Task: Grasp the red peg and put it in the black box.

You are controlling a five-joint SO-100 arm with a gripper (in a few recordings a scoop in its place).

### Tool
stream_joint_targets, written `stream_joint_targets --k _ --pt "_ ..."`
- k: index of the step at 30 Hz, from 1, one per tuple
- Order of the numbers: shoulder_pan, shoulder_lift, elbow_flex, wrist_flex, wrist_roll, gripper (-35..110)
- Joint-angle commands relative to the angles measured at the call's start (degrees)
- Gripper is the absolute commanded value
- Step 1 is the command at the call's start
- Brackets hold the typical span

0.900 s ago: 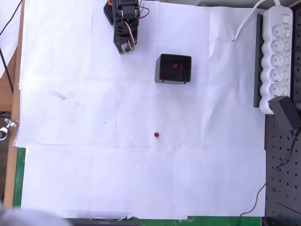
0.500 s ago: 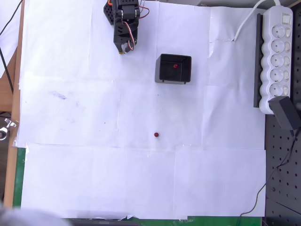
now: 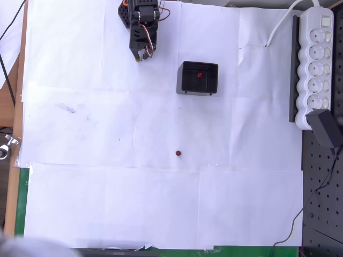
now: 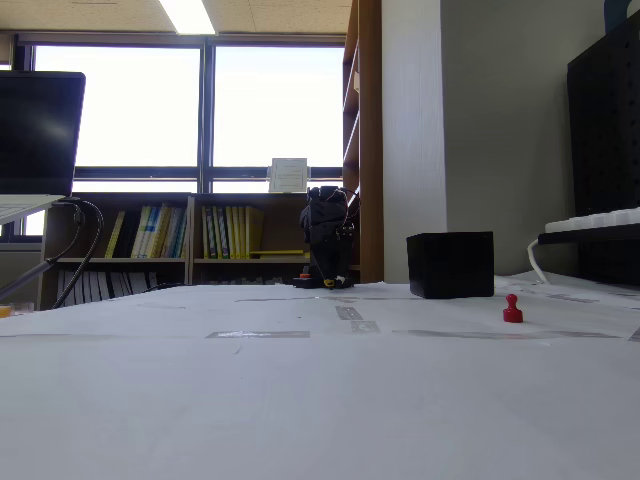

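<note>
The table is covered by taped white paper sheets. The black box is set on the paper. A red peg is seen below the box in the overhead view, well apart, and a white power strip lies to the box's right.

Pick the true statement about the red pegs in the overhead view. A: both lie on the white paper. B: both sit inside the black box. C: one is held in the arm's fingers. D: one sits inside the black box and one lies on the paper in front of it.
D: one red peg shows inside the black box, and a second red peg lies alone on the white paper, apart from the gripper.
</note>
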Motion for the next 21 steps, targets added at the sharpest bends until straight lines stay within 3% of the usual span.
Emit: stream_joint_targets --k 1,21 --pt "-0.7 -5.1 -5.6 4.2 0.0 0" --pt "1.4 -5.5 -5.6 4.9 -3.1 0"
